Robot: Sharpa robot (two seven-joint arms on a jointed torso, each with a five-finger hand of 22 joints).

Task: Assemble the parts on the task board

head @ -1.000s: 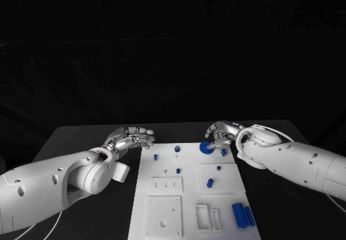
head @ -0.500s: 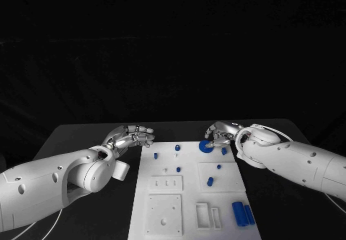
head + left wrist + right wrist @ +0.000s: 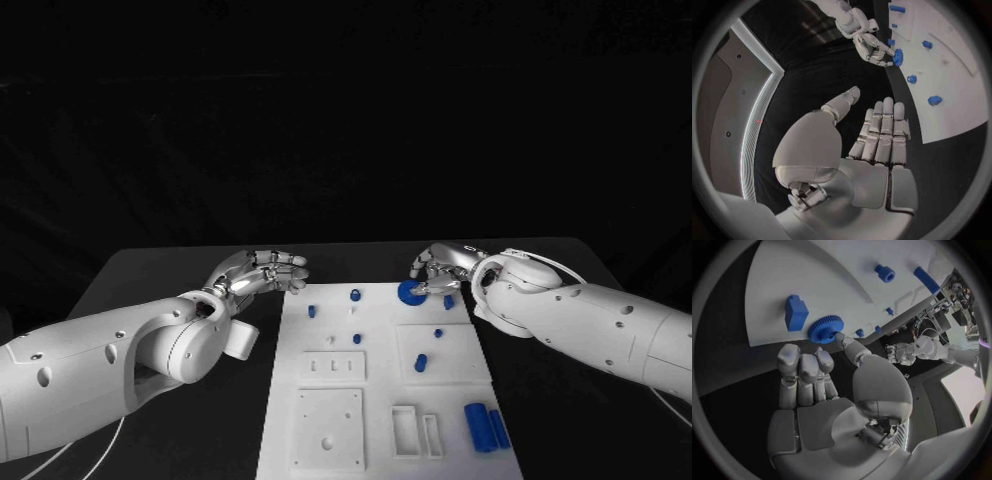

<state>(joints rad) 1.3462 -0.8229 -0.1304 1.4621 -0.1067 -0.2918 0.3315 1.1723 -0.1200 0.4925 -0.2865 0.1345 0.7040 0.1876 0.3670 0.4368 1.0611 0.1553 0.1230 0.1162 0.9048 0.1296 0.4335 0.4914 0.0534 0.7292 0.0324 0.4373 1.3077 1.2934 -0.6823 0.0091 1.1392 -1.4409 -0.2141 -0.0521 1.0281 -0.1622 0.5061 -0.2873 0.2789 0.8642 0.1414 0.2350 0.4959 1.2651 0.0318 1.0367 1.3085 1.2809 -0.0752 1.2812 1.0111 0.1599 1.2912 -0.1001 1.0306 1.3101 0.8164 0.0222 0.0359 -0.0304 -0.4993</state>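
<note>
The white task board (image 3: 378,400) lies lengthwise in the middle of the table. A blue gear (image 3: 411,292) lies flat near the board's far right corner, next to a small blue block (image 3: 449,303). My right hand (image 3: 441,264) hovers over that corner, and its thumb tip touches the gear's (image 3: 824,329) toothed edge. Its other fingers (image 3: 801,370) are curled and hold nothing. My left hand (image 3: 265,272) hangs over the black table just off the board's far left corner, fingers (image 3: 881,132) extended side by side, nothing in it.
Small blue pegs stand on the board's far half (image 3: 353,296) (image 3: 312,312) (image 3: 420,364). Two blue cylinders (image 3: 483,428) lie at the near right edge. Square recessed plates (image 3: 329,430) and narrow slots (image 3: 415,433) fill the near part. Black table (image 3: 577,420) flanks both sides.
My left hand has not moved. The right hand and the gear have barely shifted.
</note>
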